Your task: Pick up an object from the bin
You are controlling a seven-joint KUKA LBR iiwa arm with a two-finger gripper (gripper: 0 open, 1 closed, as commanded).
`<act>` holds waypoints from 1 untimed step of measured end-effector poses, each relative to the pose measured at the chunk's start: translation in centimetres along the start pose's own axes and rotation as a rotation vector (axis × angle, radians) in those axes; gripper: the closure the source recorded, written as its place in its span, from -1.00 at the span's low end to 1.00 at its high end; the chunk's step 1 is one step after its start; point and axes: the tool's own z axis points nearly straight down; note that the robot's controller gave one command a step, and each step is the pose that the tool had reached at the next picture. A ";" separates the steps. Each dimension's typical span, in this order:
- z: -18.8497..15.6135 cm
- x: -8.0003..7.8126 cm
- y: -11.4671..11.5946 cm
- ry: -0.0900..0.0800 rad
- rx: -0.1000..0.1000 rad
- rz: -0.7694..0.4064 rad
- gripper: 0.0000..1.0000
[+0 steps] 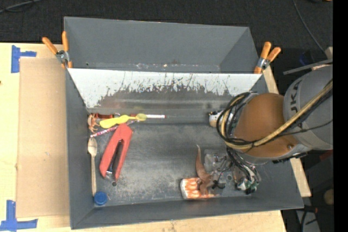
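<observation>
Grey bin (pixel 163 168), floor mostly bare. The arm (pixel 311 108) comes in from the right, its orange cover (pixel 265 119) ringed with black and yellow cables (pixel 231 122).

The hand (pixel 218 175) is low in the front right corner of the bin, wrist bulk above it. Cannot tell how wide it stands, nor whether anything is in it.

Nearest things: a brown curved piece (pixel 203 164) just beside the hand on its left, and a small orange-and-white packet (pixel 194 188) lying flat against the front wall, touching or nearly touching the brown piece. Which of the two the hand is set on is unclear.

Well apart, on the left side: a red stapler (pixel 116 151) lying slantwise, a wooden spoon (pixel 92 163) along the left wall, a blue cap (pixel 100 199) in the front left corner, a yellow piece (pixel 115 121) and a white stick (pixel 155 116) near the back slope.
</observation>
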 end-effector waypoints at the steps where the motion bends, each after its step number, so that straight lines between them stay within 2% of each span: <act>1: 0.0 0.0 0.0 0.000 0.000 -0.001 1.00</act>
